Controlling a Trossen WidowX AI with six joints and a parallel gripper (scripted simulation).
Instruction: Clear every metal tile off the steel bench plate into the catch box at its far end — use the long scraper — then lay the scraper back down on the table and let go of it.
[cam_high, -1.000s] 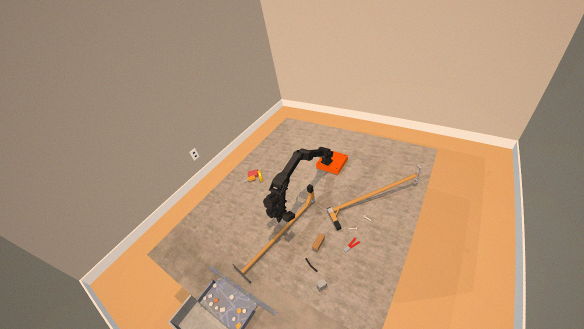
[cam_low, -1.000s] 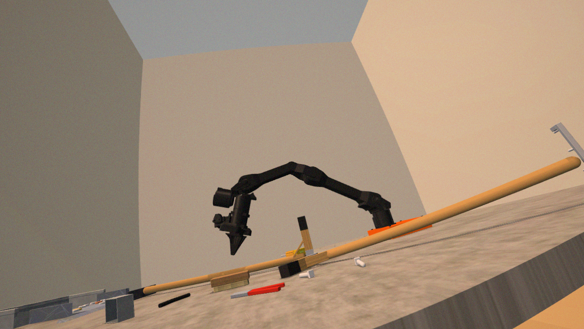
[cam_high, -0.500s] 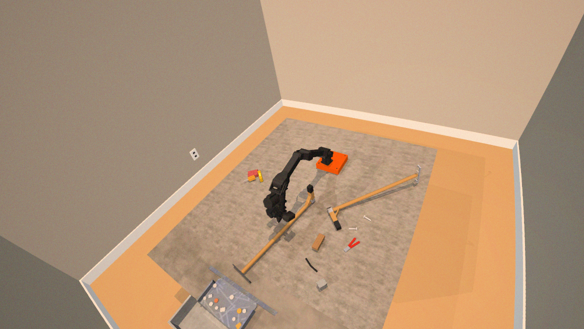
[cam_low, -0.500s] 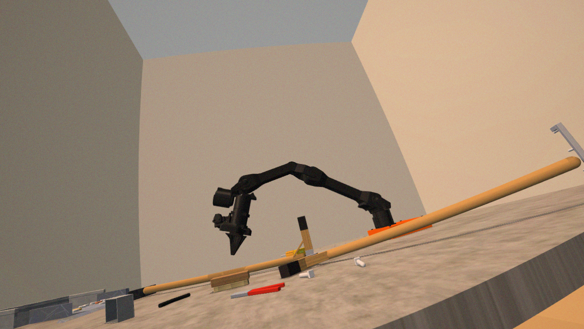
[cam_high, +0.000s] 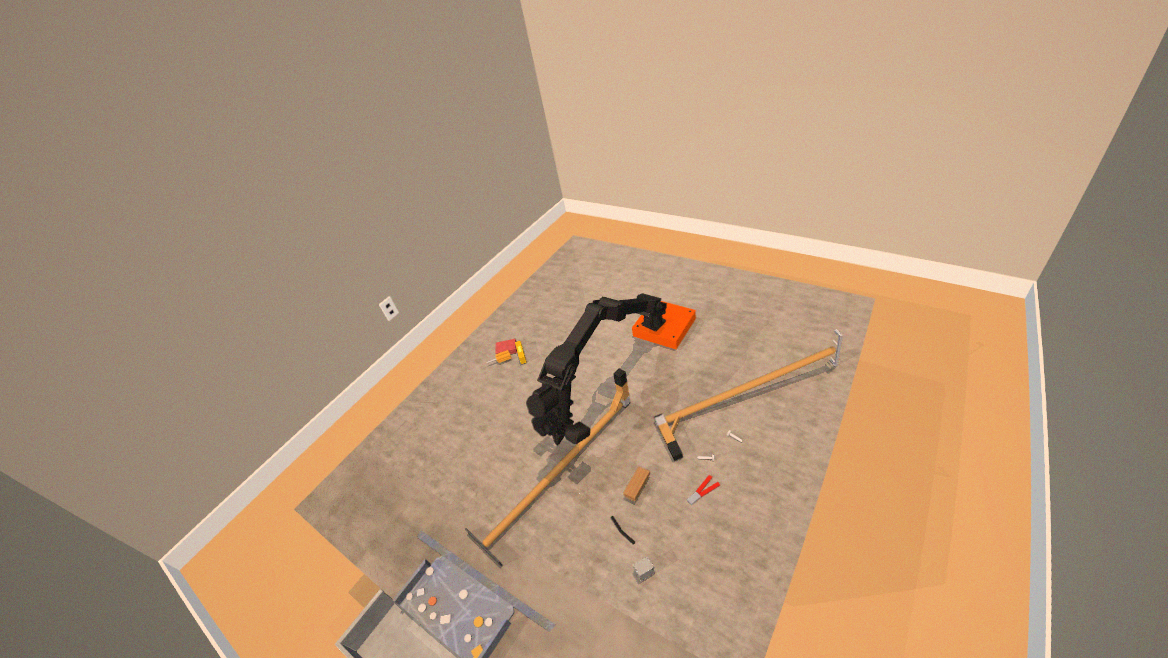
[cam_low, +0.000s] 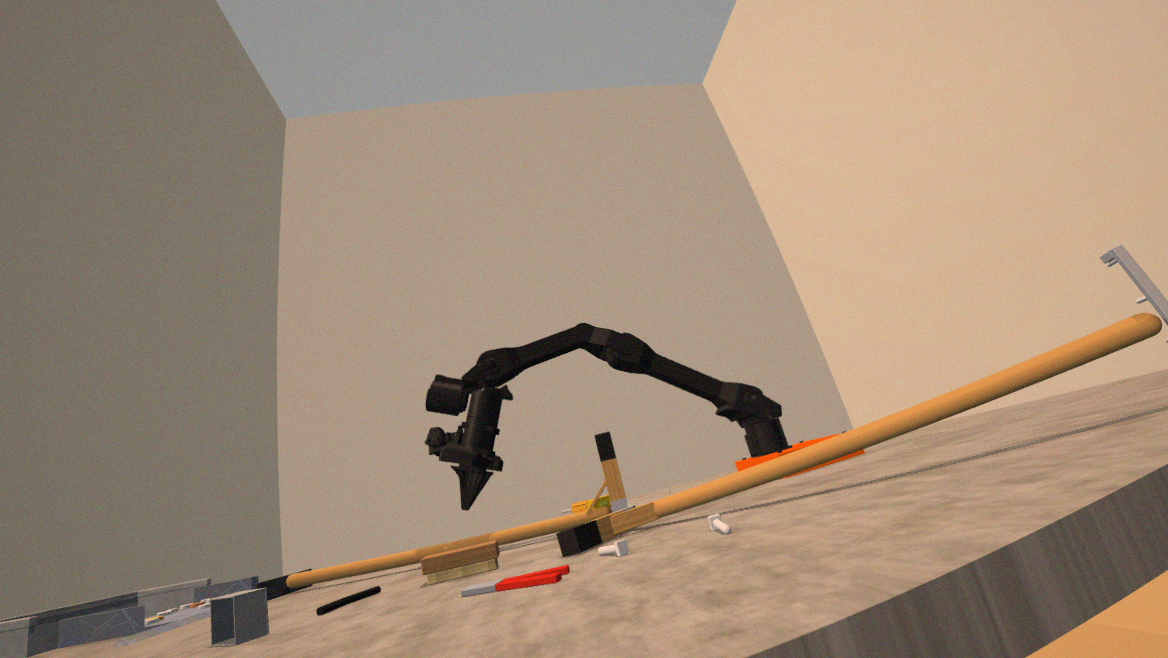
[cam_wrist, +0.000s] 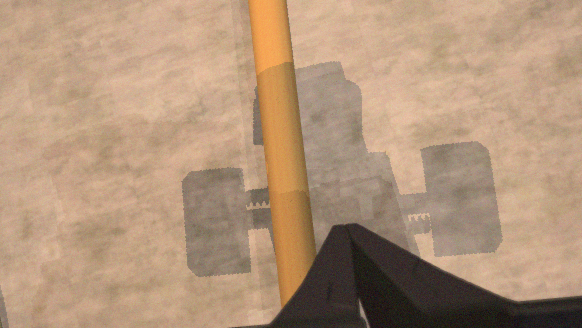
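Note:
My gripper (cam_high: 559, 442) (cam_low: 465, 507) (cam_wrist: 344, 236) is shut and empty, pointing down. In the wrist view its tips appear just right of the long scraper's wooden handle (cam_high: 523, 502) (cam_low: 367, 565) (cam_wrist: 280, 125), with a gap below them in the exterior view. The scraper lies on the table, its dark blade (cam_high: 483, 547) near the bench plate and its black-tipped grip (cam_high: 621, 378) (cam_low: 604, 447) standing up at the other end. The blue-grey bench plate (cam_high: 445, 581) bears several white and orange tiles (cam_high: 432, 600). The grey catch box (cam_high: 359, 618) beyond it is cut off by the frame edge.
A second long-handled tool (cam_high: 751, 380) (cam_low: 899, 421) with a hooked end lies to the right. Between the tools and plate are a wooden brush (cam_high: 636, 483) (cam_low: 459, 552), red pliers (cam_high: 704, 488) (cam_low: 529, 580), a black rod (cam_high: 622, 529) (cam_low: 349, 599) and a grey block (cam_high: 643, 569) (cam_low: 238, 616).

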